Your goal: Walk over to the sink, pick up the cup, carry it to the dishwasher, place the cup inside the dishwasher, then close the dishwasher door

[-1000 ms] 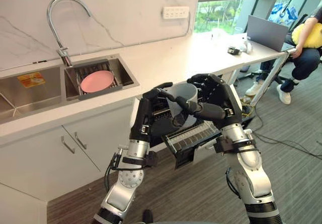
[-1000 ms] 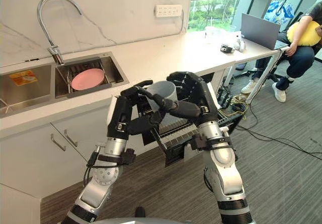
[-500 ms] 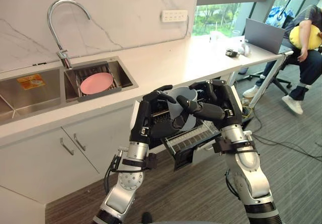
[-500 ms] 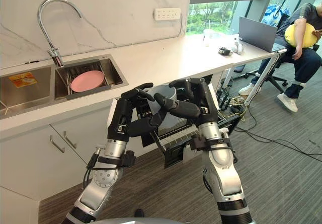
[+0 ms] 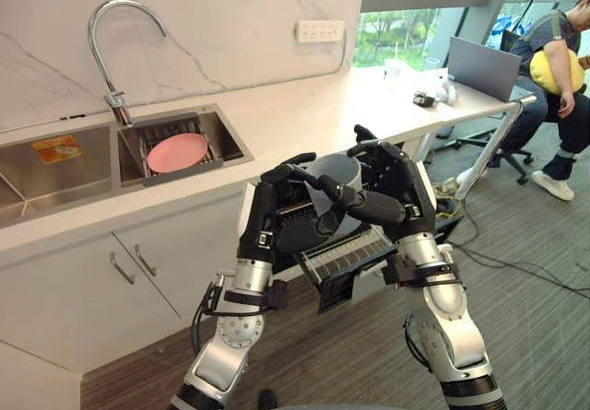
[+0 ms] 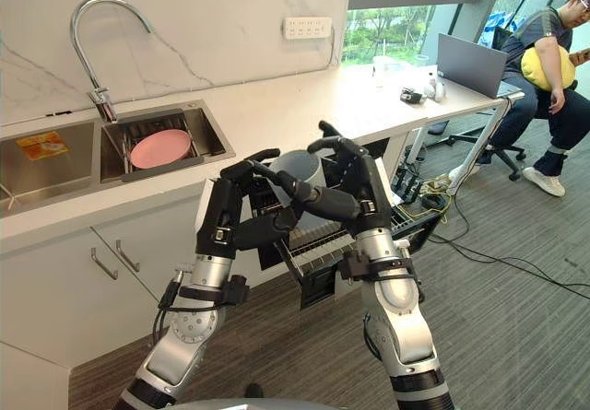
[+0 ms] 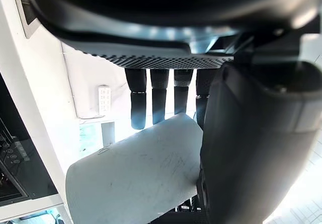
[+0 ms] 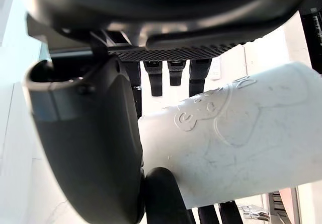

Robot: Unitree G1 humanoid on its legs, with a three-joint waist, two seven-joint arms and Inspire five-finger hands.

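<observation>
A pale grey cup (image 5: 334, 167) hangs upright in the air between my two hands, over the pulled-out dishwasher rack (image 5: 348, 253). My left hand (image 5: 268, 215) grips it from the left, fingers curled over the rim and thumb against the wall. My right hand (image 5: 403, 194) holds it from the right, with its thumb laid across the cup's front and its fingers behind, one of them raised. The cup (image 7: 132, 182) lies between thumb and fingers in the left wrist view. It (image 8: 236, 139) is likewise pressed against the thumb in the right wrist view.
The open dishwasher sits under the white counter (image 5: 309, 108). To the left is a steel sink (image 5: 55, 169) with a pink plate (image 5: 177, 150) and a curved faucet (image 5: 116, 34). A laptop (image 5: 486, 64) stands on the far counter end, and a person (image 5: 551, 71) sits beside it.
My right hand's fingers have lifted and spread a little behind the cup. The cup stays at the same spot above the rack. The seated person has shifted.
</observation>
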